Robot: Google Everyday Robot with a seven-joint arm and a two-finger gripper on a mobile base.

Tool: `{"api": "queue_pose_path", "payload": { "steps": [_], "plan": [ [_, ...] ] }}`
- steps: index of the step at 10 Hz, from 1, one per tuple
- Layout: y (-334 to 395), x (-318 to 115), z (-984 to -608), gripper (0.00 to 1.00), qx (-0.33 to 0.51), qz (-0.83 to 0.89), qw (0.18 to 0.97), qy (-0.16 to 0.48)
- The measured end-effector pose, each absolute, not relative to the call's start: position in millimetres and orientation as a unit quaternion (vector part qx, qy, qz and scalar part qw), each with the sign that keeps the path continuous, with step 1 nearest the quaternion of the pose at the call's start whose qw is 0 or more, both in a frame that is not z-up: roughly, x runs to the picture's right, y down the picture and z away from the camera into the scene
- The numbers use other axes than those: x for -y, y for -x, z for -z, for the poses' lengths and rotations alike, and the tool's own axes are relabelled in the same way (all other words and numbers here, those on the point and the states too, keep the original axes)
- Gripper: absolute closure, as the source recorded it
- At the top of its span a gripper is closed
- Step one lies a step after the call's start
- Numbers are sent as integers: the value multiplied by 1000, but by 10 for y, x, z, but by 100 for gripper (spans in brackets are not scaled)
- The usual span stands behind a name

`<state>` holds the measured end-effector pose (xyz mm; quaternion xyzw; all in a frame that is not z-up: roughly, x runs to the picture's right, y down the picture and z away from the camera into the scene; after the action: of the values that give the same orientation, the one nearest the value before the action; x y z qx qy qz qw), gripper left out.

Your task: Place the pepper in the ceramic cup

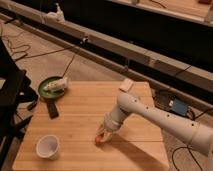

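Gripper (103, 134) low over table (142, 102), clamped on one pepper (99, 139); one ceramic cup (48, 146) apart.

White arm (160, 116) (dark dots) — pale fingers (106, 131) at tip

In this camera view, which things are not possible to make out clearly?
- pepper: mostly hidden under the shut claw at the front middle of the table; held or only touched, unclear.
- White object in the green pan: too blurred to identify.
- Small white item at the table's far edge: too small to name.
- Robot arm: cut off by the right edge.
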<state>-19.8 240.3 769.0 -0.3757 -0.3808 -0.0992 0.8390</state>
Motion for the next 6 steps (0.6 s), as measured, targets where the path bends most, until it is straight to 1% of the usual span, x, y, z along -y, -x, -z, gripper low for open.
{"api": "queue_pose_path", "payload": {
  "steps": [3,6],
  "plan": [
    [422,-1873,-7681,100,405,76,850,326],
    [817,-1408,-7640,100,415,81,855,299]
  ]
}}
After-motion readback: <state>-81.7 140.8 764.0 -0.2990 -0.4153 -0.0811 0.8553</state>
